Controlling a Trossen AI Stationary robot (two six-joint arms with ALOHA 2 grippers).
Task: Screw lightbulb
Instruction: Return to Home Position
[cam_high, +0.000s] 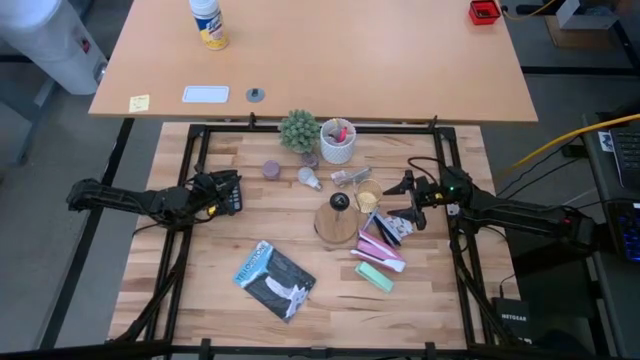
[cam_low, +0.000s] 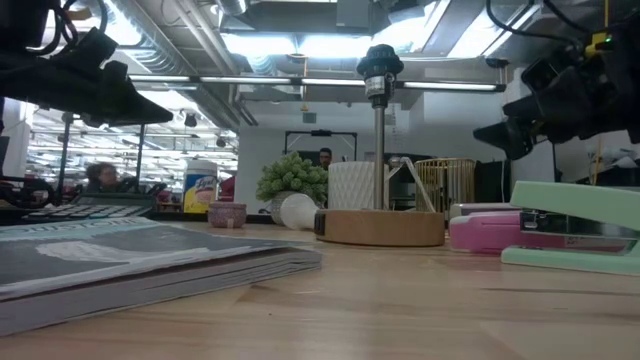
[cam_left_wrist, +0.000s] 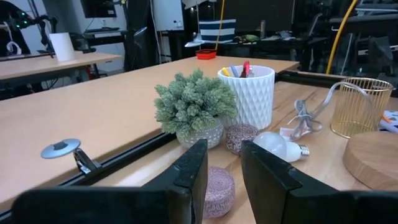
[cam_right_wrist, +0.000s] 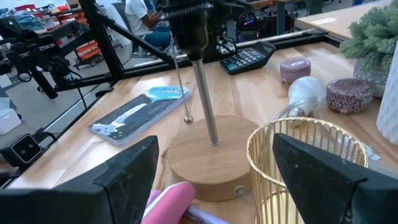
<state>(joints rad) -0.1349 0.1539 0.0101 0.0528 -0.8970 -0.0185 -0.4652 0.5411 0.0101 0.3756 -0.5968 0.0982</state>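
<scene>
The lightbulb (cam_high: 309, 178) is small and whitish with a grey screw base. It lies on its side on the wooden table between the two arms, and also shows as the lightbulb (cam_left_wrist: 277, 146) and the lightbulb (cam_right_wrist: 308, 93). The round wooden stand (cam_high: 337, 222) carries a metal rod with a black socket (cam_low: 379, 65) on top. My left gripper (cam_left_wrist: 224, 180) hovers mostly shut at the table's left, pointing level toward the bulb. My right gripper (cam_right_wrist: 214, 180) hovers wide open at the right, facing the stand (cam_right_wrist: 211, 155). Neither holds anything.
A potted plant (cam_high: 298, 130) and a white pen cup (cam_high: 338, 140) stand at the far edge. Two small pink discs (cam_left_wrist: 217, 190) lie near the bulb. A gold wire cup (cam_right_wrist: 305, 162), pink stapler (cam_high: 380, 245), green stapler (cam_high: 375, 275), magazine (cam_high: 275, 280) and calculator (cam_right_wrist: 249, 59) are on the table.
</scene>
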